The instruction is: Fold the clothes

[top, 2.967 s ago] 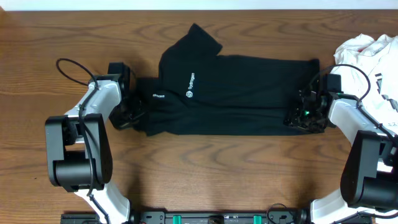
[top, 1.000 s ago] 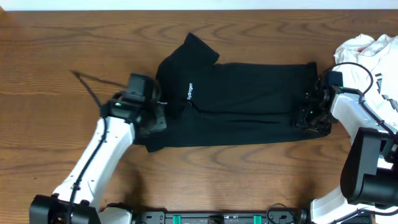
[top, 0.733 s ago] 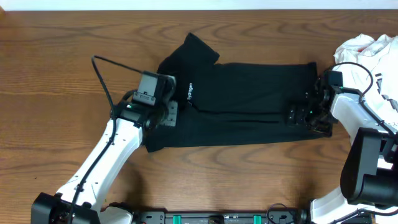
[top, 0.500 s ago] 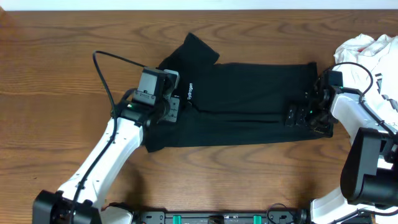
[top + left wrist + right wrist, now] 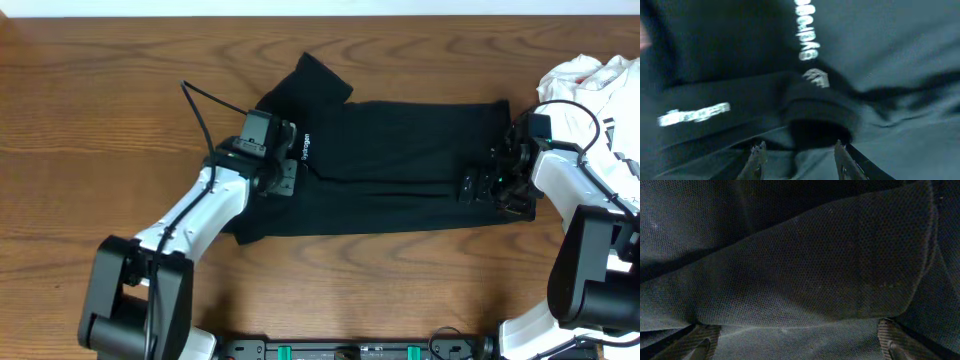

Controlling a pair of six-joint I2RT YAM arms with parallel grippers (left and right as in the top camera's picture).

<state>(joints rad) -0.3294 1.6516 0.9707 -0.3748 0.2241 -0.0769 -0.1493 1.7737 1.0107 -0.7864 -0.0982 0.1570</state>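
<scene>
Overhead, shirt: a black short-sleeved shirt (image 5: 400,160) of soft fabric is lying flat and lengthwise across the middle of the brown wood-grain worktop (image 5: 100,120), with one sleeve pointing toward the far edge at its left end.
Overhead, left arm: the left gripper (image 5: 287,172) is sitting over the left part of the shirt, just beside a line of small white lettering (image 5: 305,147).
Overhead, right arm: the right gripper (image 5: 478,187) is resting over the right end of the shirt, near its front corner.
Overhead, other cloth: a white crumpled garment with black print (image 5: 590,85) is lying at the far right, near the shirt but apart from it.
Left wrist, view: black fabric is filling the frame, blurred, with two strips of white lettering on it.
Left wrist, gripper: the two fingertips (image 5: 758,150) are standing partway apart, and a raised fold of the shirt is sitting just ahead of them; no cloth is showing pinched between the tips.
Right wrist, view: fine-meshed black fabric is covering the whole frame, one layer lying over another in a long diagonal fold.
Right wrist, gripper: the fingertips (image 5: 702,345) are showing at the two bottom corners, spread wide, hovering close over the cloth and gripping nothing.
</scene>
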